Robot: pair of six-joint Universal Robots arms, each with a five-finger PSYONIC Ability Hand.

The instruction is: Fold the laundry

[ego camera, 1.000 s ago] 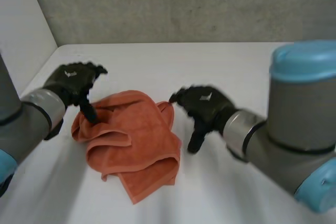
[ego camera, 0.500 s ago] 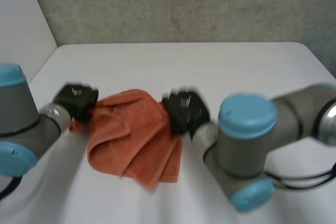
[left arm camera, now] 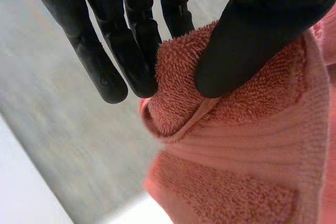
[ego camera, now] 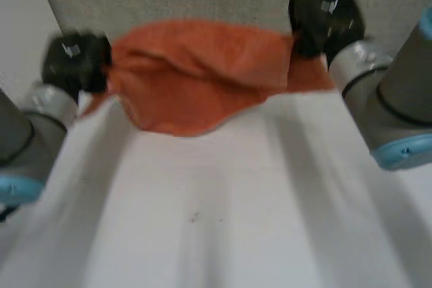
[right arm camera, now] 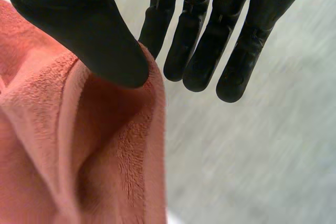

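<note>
The soft, limp orange terry towel (ego camera: 202, 72) sags across the upper frame, best held where the left hand (ego camera: 73, 64) and right hand (ego camera: 325, 19) pinch its ends.

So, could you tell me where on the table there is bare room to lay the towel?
The middle of the table is bare, from under the hanging towel toward the near edge, between the left arm and right arm. It is crowded only higher up, where the left hand and right hand pinch the towel's ends.
</note>
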